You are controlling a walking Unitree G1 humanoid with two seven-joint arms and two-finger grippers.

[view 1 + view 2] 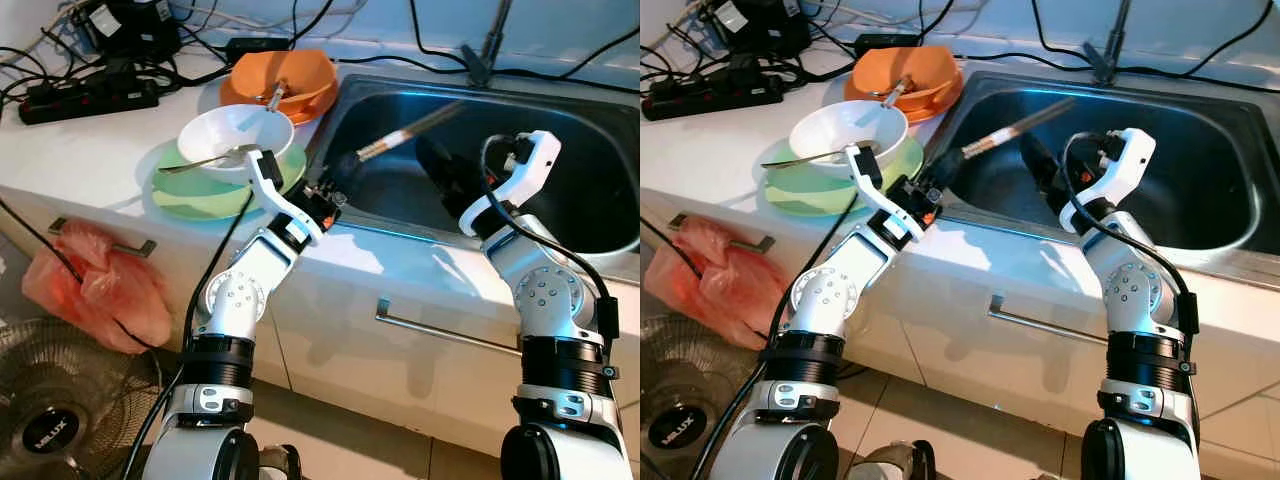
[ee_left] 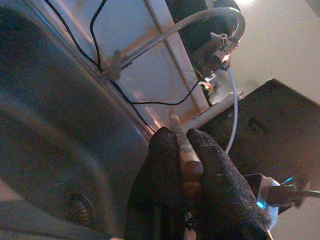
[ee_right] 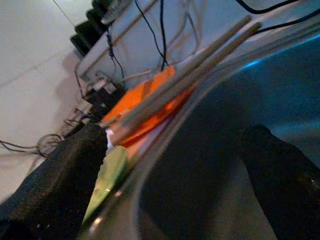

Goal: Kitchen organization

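Observation:
A pair of chopsticks (image 1: 410, 130) slants out over the steel sink (image 1: 560, 230). My left gripper (image 1: 335, 190) is shut on their lower end at the sink's left rim. In the left wrist view the chopsticks (image 2: 184, 150) sit pinched between the black fingers (image 2: 220, 185). My right gripper (image 1: 440, 165) reaches into the sink basin to the right of the chopsticks, open and holding nothing. In the right wrist view its fingers (image 3: 55, 170) stand wide apart, with the chopsticks (image 3: 200, 65) crossing beyond them.
On the counter left of the sink, a white bowl (image 1: 235, 130) with a spoon (image 1: 200, 162) rests on a green plate (image 1: 190, 195). An orange bowl (image 1: 280, 80) sits behind. A power strip (image 1: 90, 100) and cables lie at the back. A red bag (image 1: 95, 285) and a fan (image 1: 50, 430) are below left.

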